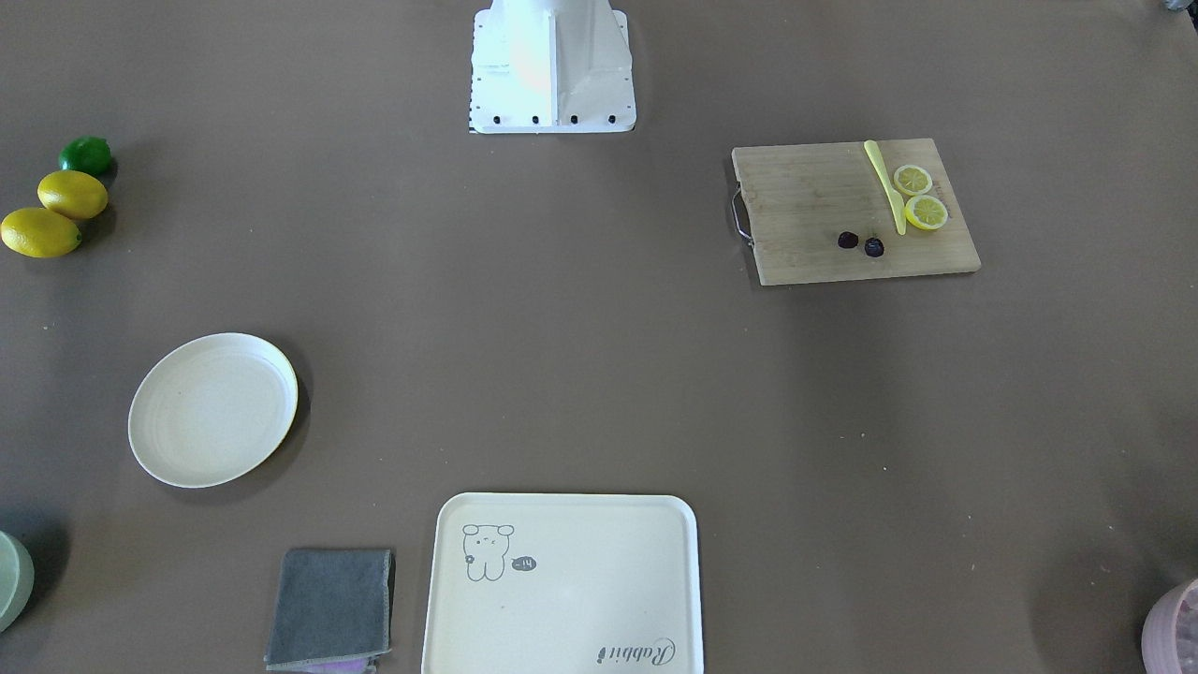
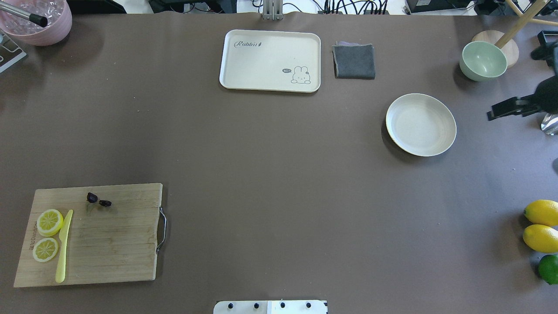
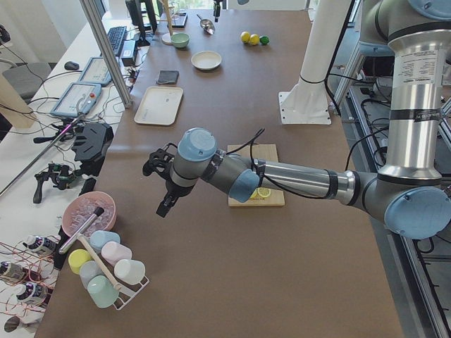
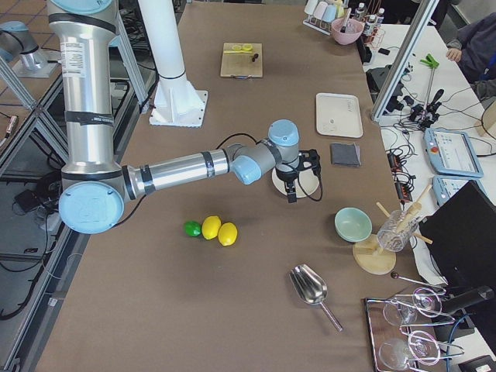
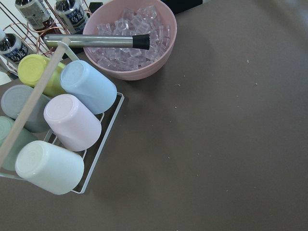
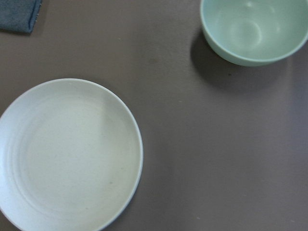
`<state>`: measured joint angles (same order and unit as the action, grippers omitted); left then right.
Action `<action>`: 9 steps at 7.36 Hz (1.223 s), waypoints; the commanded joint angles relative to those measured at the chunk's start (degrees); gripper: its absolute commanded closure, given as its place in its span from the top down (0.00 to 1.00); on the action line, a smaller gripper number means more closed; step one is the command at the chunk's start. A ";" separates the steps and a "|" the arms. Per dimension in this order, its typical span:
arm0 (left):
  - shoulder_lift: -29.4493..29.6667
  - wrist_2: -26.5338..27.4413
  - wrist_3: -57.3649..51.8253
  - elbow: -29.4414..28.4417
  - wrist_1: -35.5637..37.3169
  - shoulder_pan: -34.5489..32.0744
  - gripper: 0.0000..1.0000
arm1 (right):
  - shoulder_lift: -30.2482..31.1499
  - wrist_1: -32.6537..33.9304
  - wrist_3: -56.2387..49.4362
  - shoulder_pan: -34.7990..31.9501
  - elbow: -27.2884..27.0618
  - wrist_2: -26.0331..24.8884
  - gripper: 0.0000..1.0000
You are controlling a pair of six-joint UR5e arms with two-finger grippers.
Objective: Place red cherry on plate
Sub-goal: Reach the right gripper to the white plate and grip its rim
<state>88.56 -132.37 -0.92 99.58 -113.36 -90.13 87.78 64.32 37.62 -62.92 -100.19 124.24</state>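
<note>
The red cherry (image 1: 860, 243), two tiny dark fruits, lies on the wooden cutting board (image 1: 814, 225); in the overhead view the cherry (image 2: 98, 200) sits near the board's far edge. The cream plate (image 2: 420, 124) rests bare on the table's right half, also filling the lower left of the right wrist view as the plate (image 6: 67, 154). My right gripper (image 4: 302, 182) hovers high near the plate, only partly visible at the overhead view's right edge (image 2: 514, 107); I cannot tell its state. My left gripper (image 3: 161, 186) hangs beyond the board, near the cup rack; I cannot tell its state.
Two lemon slices (image 2: 48, 235) and a yellow knife (image 2: 63, 246) share the board. A rabbit tray (image 2: 270, 61), grey cloth (image 2: 354, 61) and green bowl (image 2: 483, 61) line the far side. Lemons and a lime (image 2: 547, 266) sit right. Pink ice bowl (image 5: 130, 38) and cup rack (image 5: 57, 125) stand left.
</note>
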 commanded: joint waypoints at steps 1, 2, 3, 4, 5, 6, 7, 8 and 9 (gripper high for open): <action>0.04 0.00 0.04 0.26 -0.02 0.04 0.98 | -4.10 -10.14 14.11 9.02 8.04 -6.88 0.94; 0.04 0.00 0.04 0.35 -0.02 0.04 0.98 | -4.11 -13.84 17.02 9.13 10.78 -6.91 0.85; 0.12 0.00 0.04 0.35 -0.02 0.04 0.98 | -3.94 -14.31 18.01 9.04 11.07 -6.91 0.81; 0.39 0.00 0.13 0.35 -0.02 0.04 0.98 | -3.41 -14.31 17.93 9.04 11.25 -6.91 0.80; 0.56 0.09 0.30 0.35 -0.02 0.04 0.98 | -3.50 -14.31 19.49 9.13 11.86 -6.99 0.79; 0.65 0.09 0.30 0.35 -0.02 0.04 0.98 | -3.93 -14.49 19.51 9.22 13.60 -6.99 0.78; 0.74 0.09 0.39 0.44 -0.02 0.04 0.98 | -3.85 -14.58 20.03 9.30 13.62 -7.08 0.63; 0.74 0.09 0.39 0.53 -0.02 0.04 0.98 | -3.67 -14.58 20.30 9.30 13.53 -7.08 0.29; 0.74 0.09 0.39 0.53 -0.02 0.04 0.98 | -4.02 -14.49 20.30 9.39 13.45 -7.08 0.00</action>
<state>89.27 -132.28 -0.54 100.06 -113.38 -90.09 83.96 49.79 57.74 -53.61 -86.74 117.17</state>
